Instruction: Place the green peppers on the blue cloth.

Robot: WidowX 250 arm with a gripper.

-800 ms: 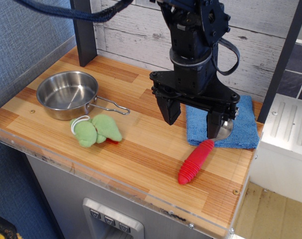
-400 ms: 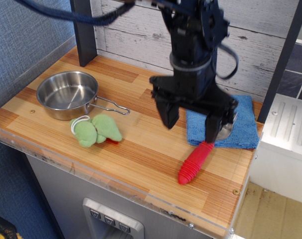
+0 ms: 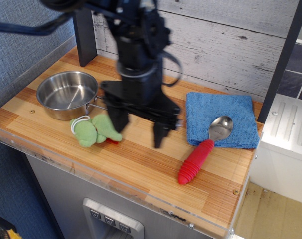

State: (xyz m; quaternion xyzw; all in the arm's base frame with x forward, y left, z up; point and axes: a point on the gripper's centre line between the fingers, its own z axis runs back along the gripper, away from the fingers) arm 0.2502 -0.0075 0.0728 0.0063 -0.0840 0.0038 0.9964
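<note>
The green peppers [image 3: 93,130], a plush clump of two light-green lobes with a white loop and a red bit, lie on the wooden table near its front left. The blue cloth [image 3: 220,118] lies flat at the right back of the table. My gripper [image 3: 139,130] is open and empty, hanging above the table between the peppers and the cloth, its left finger just right of the peppers. The image of the arm is blurred by motion.
A steel pan [image 3: 67,93] with a wire handle sits behind the peppers at the left. A red-handled spoon [image 3: 200,156] lies with its bowl on the cloth's front edge. A dark post [image 3: 84,35] stands at the back left. The table's front edge is close below.
My gripper has moved left from above the cloth and spoon to the middle of the table, next to the peppers. It stays open. The objects have not moved.
</note>
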